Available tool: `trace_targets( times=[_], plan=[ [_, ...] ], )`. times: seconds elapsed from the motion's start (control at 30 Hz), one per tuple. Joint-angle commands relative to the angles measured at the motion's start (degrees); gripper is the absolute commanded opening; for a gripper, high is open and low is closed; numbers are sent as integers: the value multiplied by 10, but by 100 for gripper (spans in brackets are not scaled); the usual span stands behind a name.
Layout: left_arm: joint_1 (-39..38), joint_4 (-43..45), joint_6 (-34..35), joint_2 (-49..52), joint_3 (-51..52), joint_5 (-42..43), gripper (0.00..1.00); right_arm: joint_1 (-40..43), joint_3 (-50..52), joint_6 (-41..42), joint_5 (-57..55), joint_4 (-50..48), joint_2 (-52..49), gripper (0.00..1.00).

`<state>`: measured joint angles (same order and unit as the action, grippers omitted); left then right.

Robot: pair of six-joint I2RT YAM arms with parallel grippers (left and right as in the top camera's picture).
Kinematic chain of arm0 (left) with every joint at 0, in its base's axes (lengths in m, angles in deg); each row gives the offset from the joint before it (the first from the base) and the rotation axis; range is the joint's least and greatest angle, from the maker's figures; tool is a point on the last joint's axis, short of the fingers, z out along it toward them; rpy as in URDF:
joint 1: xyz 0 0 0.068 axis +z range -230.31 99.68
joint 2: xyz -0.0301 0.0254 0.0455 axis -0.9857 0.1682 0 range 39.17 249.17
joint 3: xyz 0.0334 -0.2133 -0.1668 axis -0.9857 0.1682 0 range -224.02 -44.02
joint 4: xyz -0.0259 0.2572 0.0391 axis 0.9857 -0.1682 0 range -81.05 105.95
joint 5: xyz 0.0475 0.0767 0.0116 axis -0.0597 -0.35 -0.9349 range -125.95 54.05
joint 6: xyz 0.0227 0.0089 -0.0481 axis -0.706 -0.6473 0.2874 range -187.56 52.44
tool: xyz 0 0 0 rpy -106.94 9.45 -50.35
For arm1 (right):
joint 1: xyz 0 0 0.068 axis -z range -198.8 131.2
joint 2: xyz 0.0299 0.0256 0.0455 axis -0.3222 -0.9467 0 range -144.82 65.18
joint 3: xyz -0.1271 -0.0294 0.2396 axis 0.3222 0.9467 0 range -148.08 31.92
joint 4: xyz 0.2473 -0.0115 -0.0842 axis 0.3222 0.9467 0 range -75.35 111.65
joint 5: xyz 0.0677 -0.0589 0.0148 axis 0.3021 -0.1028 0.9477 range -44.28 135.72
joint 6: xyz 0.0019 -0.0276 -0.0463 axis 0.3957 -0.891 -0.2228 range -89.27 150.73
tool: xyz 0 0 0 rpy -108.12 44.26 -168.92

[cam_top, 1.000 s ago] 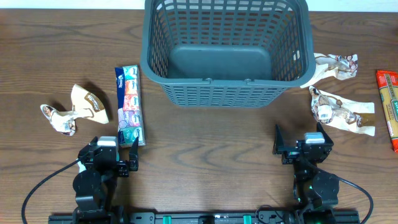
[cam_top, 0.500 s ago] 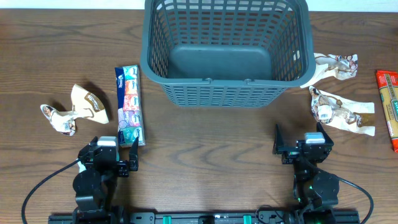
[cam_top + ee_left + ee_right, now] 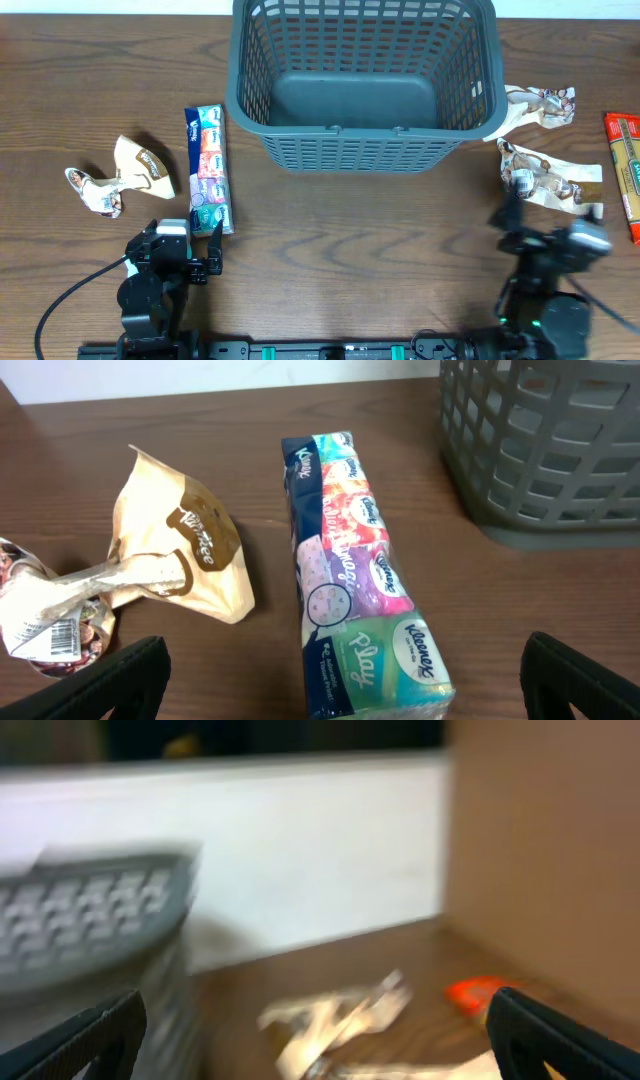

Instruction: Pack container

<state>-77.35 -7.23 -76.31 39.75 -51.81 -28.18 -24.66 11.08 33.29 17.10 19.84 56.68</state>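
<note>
Overhead view: container (image 3: 350, 150) sits mid far edge of the worktop (image 3: 340, 220). Tissue pack (image 3: 208, 170) lies lengthwise right ahead of the left hand (image 3: 178, 240), so that arm's nearest. It and the right hand (image 3: 548, 225) are both wide, empty.

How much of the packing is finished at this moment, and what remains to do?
Done: nothing; the container is empty. In hand: nothing; the left gripper and right gripper are open and hold nothing. Left: the tissue pack and beige packet on its left side, the far crumpled packet, near crumpled packet and red packet on its right, all on the table.
</note>
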Motion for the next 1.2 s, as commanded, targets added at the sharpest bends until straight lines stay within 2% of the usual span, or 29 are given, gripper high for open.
trace_targets(
  times=[0.0, 0.07, 0.17, 0.23, 0.3, 0.43, 0.57, 0.67, 1.0, 1.17],
  plan=[
    [3, -9, 7, -4, 8, 4, 99, 0, -102, -11, -129, 3, -85, 99],
    [3, -9, 7, -4, 8, 4, 99, -1, -165, -16, -136, 22, -142, 99],
    [3, -9, 7, -4, 8, 4, 98, -2, -243, -9, -110, 104, -204, 99],
    [3, -9, 7, -4, 8, 4, 99, -2, -271, 4, -48, 200, -226, 99],
    [3, -9, 7, -4, 8, 4, 99, -2, -268, 12, 23, 247, -239, 99],
    [3, -9, 7, -4, 8, 4, 99, -2, -246, 12, 63, 185, -277, 99],
    [3, -9, 7, -4, 8, 4, 99, -2, -273, 12, 89, 124, -300, 99],
    [3, -9, 7, -4, 8, 4, 99, -2, -303, -18, 89, 91, -295, 99],
    [3, -9, 7, -4, 8, 4, 99, -2, -405, -117, 53, 85, -257, 99],
    [3, -9, 7, -4, 8, 4, 99, -1, -412, -118, -45, 111, -249, 99]
  ],
)
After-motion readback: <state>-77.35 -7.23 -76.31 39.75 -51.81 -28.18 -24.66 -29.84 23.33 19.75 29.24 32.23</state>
